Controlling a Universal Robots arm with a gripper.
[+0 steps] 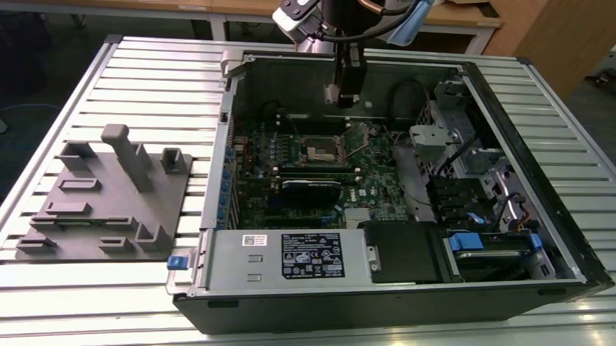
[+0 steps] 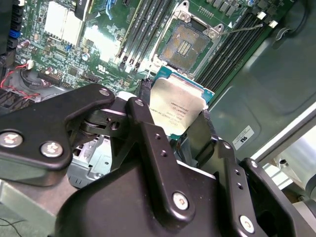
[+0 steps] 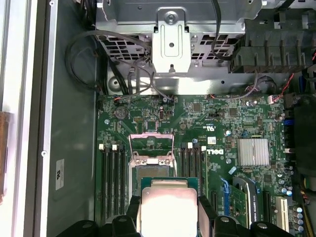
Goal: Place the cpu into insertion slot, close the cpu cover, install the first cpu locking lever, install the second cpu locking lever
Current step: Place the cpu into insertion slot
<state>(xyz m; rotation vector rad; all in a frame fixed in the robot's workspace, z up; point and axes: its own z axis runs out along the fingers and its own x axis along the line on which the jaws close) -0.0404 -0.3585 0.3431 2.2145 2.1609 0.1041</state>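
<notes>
My gripper [image 2: 175,112] is shut on the cpu [image 2: 174,106], a pale silvery square chip clamped edge to edge between the black fingers [image 2: 143,123]. In the first wrist view the cpu [image 3: 168,210] hangs just short of the insertion slot [image 3: 148,172], whose dark contact field lies bare. The cpu cover [image 3: 150,159] stands flipped up behind the slot. The second wrist view shows the slot [image 2: 185,47] uncovered, with a thin wire lever [image 2: 242,29] swung out beside it. In the exterior view the gripper [image 1: 344,97] hovers inside the case, above and behind the slot [image 1: 318,149].
The motherboard lies in an open black computer case [image 1: 539,216] on a slatted metal table [image 1: 144,86]. Black memory slots [image 3: 112,182] flank the socket. A drive cage [image 3: 170,44] and loose cables [image 3: 84,59] sit nearby. A grey fixture [image 1: 106,194] stands outside the case at the exterior view's left.
</notes>
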